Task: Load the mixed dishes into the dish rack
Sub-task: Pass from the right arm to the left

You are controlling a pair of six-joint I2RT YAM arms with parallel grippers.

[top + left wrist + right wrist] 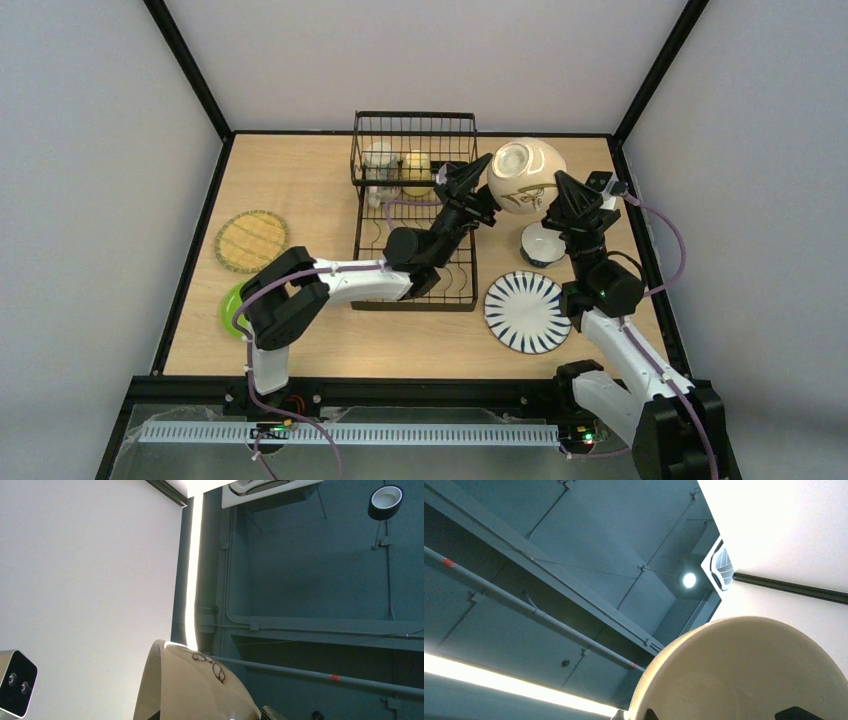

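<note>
Seen from above, near the upper middle of the frame: a large cream-white bowl [527,175] lifted off the wooden table [320,190], tilted so its foot ring faces up toward the camera, with a dark painted motif on its side. Caught between the two arms. Right gripper [556,200] at the bowl's right edge, fingers pressed nearly together and pinching the rim. Left gripper [487,190] at the bowl's left flank, fingers spread as wide as possible; cannot tell whether touching the bowl. In both wrist views, only the bowl's curved pale wall at the bottom of the frame, against ceiling and wall. Just left of the bowl, at centre frame, the black wire dish rack [415,215], with a beige mug [380,160] and a yellow mug [417,170] side by side in its raised basket at the upper end. Below the lifted bowl, on the table, a small blue-white bowl [542,245], and lower right of centre a white plate with dark radial stripes [527,312]. At left of frame, a yellow woven-look plate [251,240], and below it a lime-green small plate [233,310], partly hidden beneath the left arm.
</note>
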